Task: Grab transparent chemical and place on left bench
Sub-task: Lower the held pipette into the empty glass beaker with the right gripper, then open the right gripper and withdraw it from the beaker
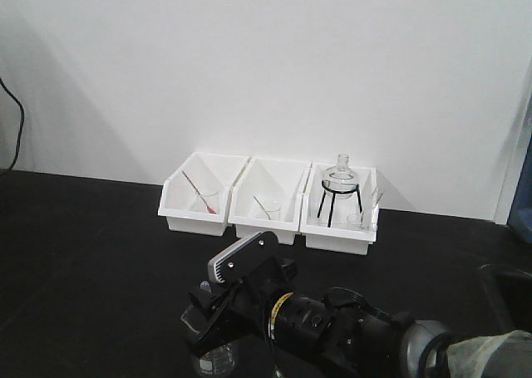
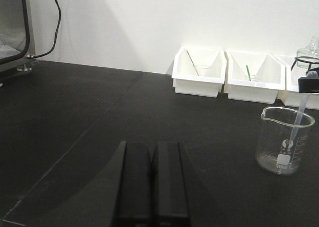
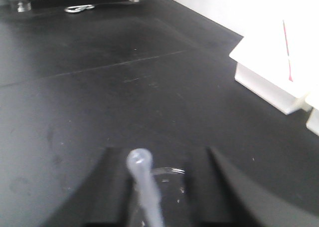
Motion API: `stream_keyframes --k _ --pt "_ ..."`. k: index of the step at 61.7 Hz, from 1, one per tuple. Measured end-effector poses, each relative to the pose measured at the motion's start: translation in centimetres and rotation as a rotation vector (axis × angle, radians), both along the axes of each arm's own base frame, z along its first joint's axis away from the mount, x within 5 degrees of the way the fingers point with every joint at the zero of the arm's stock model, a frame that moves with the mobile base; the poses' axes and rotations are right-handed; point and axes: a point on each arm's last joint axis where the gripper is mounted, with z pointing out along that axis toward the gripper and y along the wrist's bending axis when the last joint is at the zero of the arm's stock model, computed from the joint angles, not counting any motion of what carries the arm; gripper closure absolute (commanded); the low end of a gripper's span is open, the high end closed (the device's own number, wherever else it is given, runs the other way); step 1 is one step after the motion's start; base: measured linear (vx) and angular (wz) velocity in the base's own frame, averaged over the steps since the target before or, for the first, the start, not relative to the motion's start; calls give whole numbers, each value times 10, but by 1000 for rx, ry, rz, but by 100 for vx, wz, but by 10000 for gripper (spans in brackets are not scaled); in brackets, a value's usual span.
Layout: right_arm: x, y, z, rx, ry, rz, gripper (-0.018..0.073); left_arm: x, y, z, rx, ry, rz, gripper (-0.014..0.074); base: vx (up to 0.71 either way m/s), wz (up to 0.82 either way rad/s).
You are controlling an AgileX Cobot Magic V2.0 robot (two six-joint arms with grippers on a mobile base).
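- Matt black worktop backed by plain white wall; three white plastic bins in a row at the wall.
- Slim clear plastic dropper pipette standing tilted in clear glass beaker with printed marks, tip near the base, upper end leaning up and right past the rim.
- Right wrist view: pipette bulb poking up between the two dark fingers of the right gripper, beaker rim just below. Contact with either finger not discernible; jaws set apart, looks like a pre-grasp straddle.
- Left wrist view: upper end of pipette meeting a dark part at the frame's right edge, likely the right gripper; grip not confirmed.
- Risks: soft bulb squashing or slipping if pinched too high; slanted stem dragging on the rim during lift and tipping the light beaker; off-centre closure pushing pipette sideways out of the jaws.
- Left gripper low over bare worktop, well apart from the beaker, fingers pressed together, holding nothing.
- Red-tinted pipette in the leftmost bin: not the target.
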Motion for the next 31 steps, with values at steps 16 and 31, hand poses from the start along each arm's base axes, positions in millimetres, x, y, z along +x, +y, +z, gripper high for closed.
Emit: stream_keyframes --k 16,31 --pt "0 -4 9 22 33 -49 29 0 0 0 0 0 0 600 0 0" --pt "-22 -25 44 -13 43 -89 29 0 0 0 0 0 0 600 0 0"
